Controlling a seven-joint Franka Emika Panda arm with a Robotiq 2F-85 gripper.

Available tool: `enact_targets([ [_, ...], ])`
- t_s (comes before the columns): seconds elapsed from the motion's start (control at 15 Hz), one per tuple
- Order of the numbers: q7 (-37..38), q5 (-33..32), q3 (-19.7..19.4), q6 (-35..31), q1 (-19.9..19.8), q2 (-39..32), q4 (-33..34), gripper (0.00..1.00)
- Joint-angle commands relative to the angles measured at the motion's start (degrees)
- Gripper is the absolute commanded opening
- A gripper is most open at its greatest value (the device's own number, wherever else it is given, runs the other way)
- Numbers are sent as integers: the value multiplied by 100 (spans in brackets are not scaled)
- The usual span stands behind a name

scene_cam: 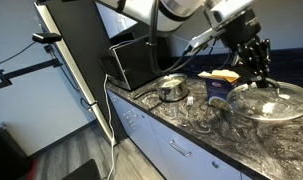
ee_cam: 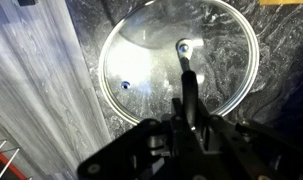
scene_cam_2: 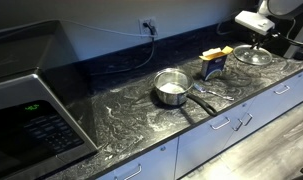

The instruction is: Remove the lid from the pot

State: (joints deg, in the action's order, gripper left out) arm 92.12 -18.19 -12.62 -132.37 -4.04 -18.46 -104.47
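Domed glass lid [ee_cam: 179, 70] with shiny metal rim is held up above the marbled dark counter [scene_cam_2: 121, 112], well apart from the round steel pot [scene_cam_2: 171, 88]; the gripper [scene_cam: 257, 70] hangs over it, closed on its knob

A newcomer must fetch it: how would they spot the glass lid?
Start at the dark marbled counter. Pass the open pot and the blue box; the lid is held up beyond them, in the claw. It alone is see-through, with a metal rim.
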Motion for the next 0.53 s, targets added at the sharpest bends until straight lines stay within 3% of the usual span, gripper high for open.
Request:
enact_targets([
  [0.0, 455, -51, -210, 264, 65, -422, 601, 4],
  [0.47, 706, 119, -384, 503, 17, -1022, 1185, 4],
])
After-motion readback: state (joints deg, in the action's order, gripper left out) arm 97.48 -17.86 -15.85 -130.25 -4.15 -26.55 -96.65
